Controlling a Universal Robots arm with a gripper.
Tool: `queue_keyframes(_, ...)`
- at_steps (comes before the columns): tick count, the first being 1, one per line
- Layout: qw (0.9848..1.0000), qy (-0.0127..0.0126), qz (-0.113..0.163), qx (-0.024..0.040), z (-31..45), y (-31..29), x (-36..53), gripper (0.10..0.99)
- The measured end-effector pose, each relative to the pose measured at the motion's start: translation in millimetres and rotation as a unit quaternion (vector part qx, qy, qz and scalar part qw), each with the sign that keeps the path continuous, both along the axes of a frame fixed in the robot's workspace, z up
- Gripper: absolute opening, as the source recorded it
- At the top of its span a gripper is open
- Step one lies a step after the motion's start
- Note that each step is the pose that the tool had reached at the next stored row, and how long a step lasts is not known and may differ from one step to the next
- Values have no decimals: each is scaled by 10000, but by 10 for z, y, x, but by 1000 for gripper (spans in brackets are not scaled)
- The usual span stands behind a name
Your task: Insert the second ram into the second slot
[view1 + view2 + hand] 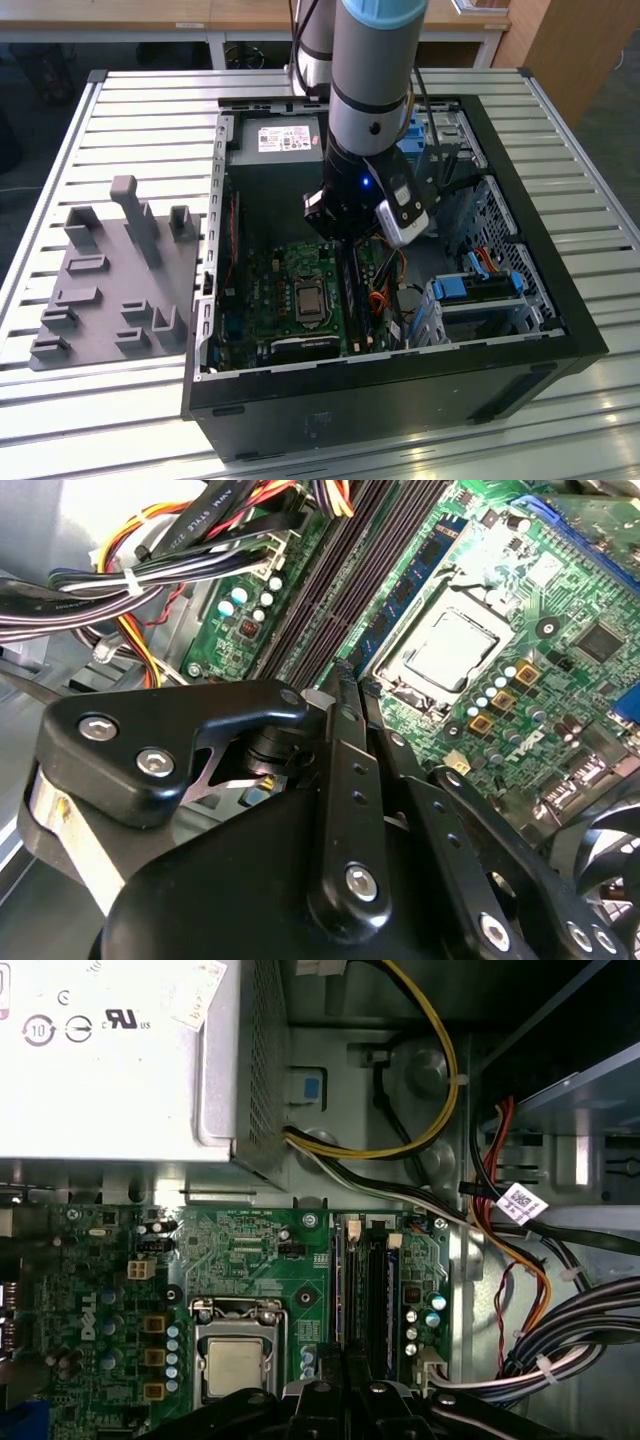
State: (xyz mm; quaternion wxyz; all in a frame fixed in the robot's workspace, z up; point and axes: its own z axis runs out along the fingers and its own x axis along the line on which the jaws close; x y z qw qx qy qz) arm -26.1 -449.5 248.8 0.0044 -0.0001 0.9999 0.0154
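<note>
status: insertion is looking partly done, not confirmed finished. in the second wrist view the gripper (340,685) is reaching down onto the memory slots (325,600). its fingertips (347,730) are sitting drawn together with no gap showing. they are meeting the near end of a thin stick with dark chips, judged to be the second ram (402,588), which is standing on edge in the slot lane beside the cpu socket (450,650). whether the fingers are pinching its edge or only pressing on it is not showing. full seating and latch closure are not showing either, so the press-home is being logged as open. a cable bundle (150,575) is lying on the far side of the slots, apart from the fingers.

in the exterior view the gripper (345,235) is hanging inside the open pc case (400,400). from it the slots (358,295) are running off at 5 o'clock, the cpu socket (308,300) is sitting at 7 o'clock and the power supply (285,140) at 11 o'clock. further out at 9 o'clock, a grey fixture block (110,280) is resting on the table (150,120), right beside the case.
</note>
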Motion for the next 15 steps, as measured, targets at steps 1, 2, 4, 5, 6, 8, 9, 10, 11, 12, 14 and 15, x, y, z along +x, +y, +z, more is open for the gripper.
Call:
queue_keyframes(1, 10000, 0, 0, 0, -7, 0, 1, 133)
queue_keyframes(2, 10000, 0, 0, 0, -14, 0, 3, 133)
queue_keyframes(4, 10000, 0, 0, 0, -26, 0, 5, 133)
queue_keyframes(5, 10000, 0, 0, 0, -32, 0, 6, 133)
queue_keyframes(6, 10000, 0, 0, 0, -38, 0, 8, 133)
queue_keyframes(8, 10000, 0, 0, 0, -49, 0, 12, 133)
queue_keyframes(9, 10000, 0, -2, 0, -53, 0, 15, 133)
queue_keyframes(10, 10000, 0, -5, 0, -58, 0, 17, 133)
queue_keyframes(11, 10000, 0, -10, 0, -63, 0, 20, 133)
queue_keyframes(12, 10000, 0, -14, -1, -68, 0, 22, 133)
queue_keyframes(14, 10000, 0, -18, -1, -81, 0, 25, 133)
queue_keyframes(15, 10000, 0, -18, -2, -89, 0, 25, 133)
